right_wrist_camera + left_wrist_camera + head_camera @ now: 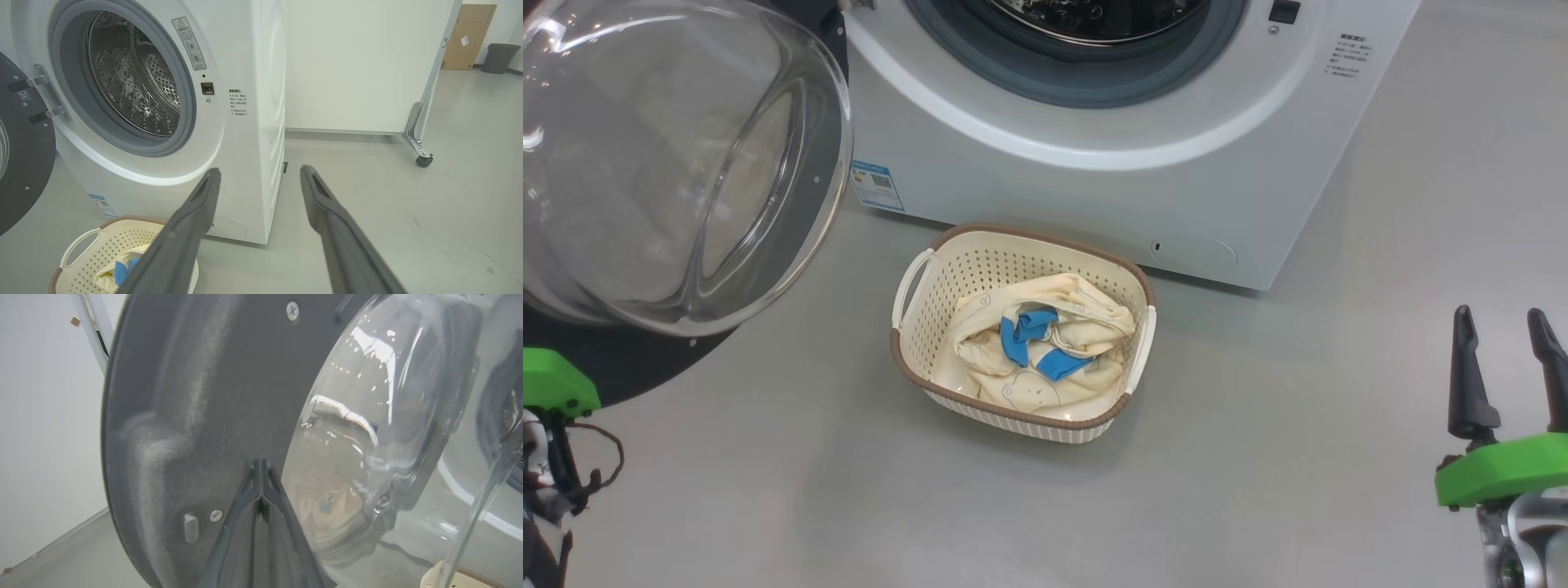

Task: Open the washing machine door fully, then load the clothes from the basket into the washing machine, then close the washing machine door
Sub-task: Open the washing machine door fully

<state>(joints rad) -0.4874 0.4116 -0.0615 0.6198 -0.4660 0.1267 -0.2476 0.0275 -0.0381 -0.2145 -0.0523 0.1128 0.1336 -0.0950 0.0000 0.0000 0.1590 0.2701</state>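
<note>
Lying crumpled in the basket (1013, 269) on the floor, just on the near side of the machine (1094, 188), the clothes (1037, 351) are looking light, limp and unlikely to slip. A pinch on a raised fold by the blue bands is probably offering the surest hold, though loose ends may be trailing. The door (686, 163) is standing swung open at the left. The left gripper (260, 464) is pointing at the door's grey inner face, jaws clenched on nothing. The right gripper (1501, 318) is hovering at the near right, fingers up, jaws spread and empty.
</note>
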